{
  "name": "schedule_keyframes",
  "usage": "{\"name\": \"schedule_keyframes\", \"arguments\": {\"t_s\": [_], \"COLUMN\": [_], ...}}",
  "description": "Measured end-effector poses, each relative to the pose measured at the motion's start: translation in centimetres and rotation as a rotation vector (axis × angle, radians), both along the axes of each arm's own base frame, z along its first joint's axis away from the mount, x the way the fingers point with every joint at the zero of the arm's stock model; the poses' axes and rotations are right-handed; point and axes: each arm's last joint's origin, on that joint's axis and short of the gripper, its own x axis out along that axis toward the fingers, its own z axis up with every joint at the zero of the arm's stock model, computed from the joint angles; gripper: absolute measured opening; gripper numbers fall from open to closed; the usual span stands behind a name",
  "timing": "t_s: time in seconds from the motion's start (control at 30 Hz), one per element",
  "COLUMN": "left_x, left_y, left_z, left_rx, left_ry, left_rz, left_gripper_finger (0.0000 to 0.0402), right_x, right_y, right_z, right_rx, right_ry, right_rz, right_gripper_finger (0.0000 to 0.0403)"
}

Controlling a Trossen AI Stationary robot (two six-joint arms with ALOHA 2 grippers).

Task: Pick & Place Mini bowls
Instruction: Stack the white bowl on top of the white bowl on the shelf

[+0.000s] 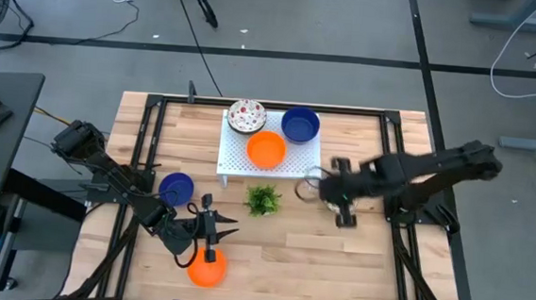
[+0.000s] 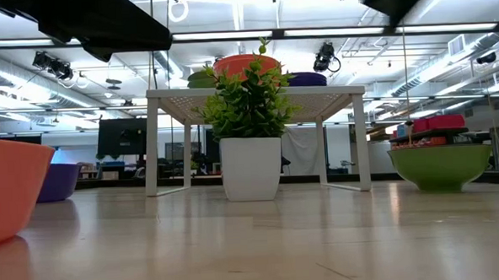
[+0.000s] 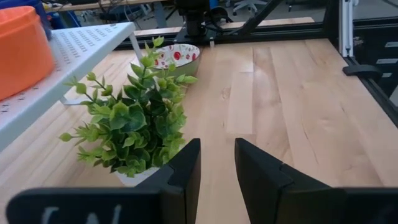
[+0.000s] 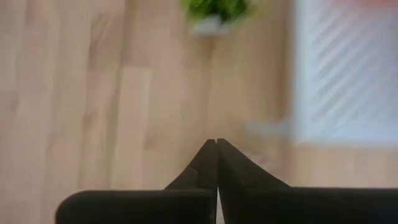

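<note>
At the left of the high view, a plain blue round mini bowl (image 1: 176,188) sits on the light wooden table (image 1: 355,260). Just right of it, lower left, the left gripper (image 1: 225,230) hovers with its jaws a narrow gap apart and empty, beside a plain orange mini bowl (image 1: 207,268). At centre stands a small green leafy potted plant (image 1: 264,200), and above it the white perforated rectangular rack (image 1: 234,158) carries a white red-speckled mini bowl (image 1: 247,116), an orange bowl (image 1: 267,150) and a dark blue bowl (image 1: 300,125). Right of centre, the right gripper (image 1: 317,186) hangs near the rack's corner, its fingers (image 4: 211,163) pressed together on nothing. The bowls look light, rigid and smooth; a pinch on the rim seems the surest hold.
</note>
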Motion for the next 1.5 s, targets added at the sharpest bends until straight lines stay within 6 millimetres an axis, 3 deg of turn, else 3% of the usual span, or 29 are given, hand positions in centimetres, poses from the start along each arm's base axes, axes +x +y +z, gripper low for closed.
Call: {"name": "schedule_keyframes", "arguments": {"t_s": [0.13,0.23,0.47,0.63,0.93,1.23,1.37,1.5], "left_x": [0.0,0.0,0.4,0.5,0.5,0.5,0.5,0.8], "left_y": [0.0,0.0,0.5,0.6,0.6,0.6,0.6,0.4], "left_z": [0.0,0.0,0.0,-0.1,-0.1,-0.1,-0.1,-0.2], "left_rx": [-0.003,0.0,0.001,-0.018,-0.02,-0.02,-0.02,-0.008], "left_ry": [-0.001,0.0,0.0,0.011,0.013,0.013,0.014,0.011], "left_rz": [0.0,0.002,0.022,0.0,-0.004,-0.004,-0.007,-0.061], "left_gripper_finger": [0.0103,0.0103,0.0103,0.0103,0.0103,0.0103,0.0103,0.0103], "right_x": [-3.0,-4.5,-5.0,-5.4,-6.1,-6.3,-6.0,-5.0], "right_y": [1.8,2.5,2.6,1.8,1.3,1.2,1.8,3.9], "right_z": [-4.4,-7.4,-11.8,-14.0,-16.0,-16.4,-15.8,-13.7], "right_rx": [0.064,0.115,0.096,-0.033,-0.064,-0.055,-0.037,0.074], "right_ry": [0.078,0.126,0.065,0.026,0.029,0.042,0.02,-0.069], "right_rz": [-0.109,-0.142,-0.081,-0.072,-0.082,-0.077,-0.05,0.06], "right_gripper_finger": [0.0019,0.0053,0.0173,0.0207,0.0154,0.0023,0.0017,0.0012]}}
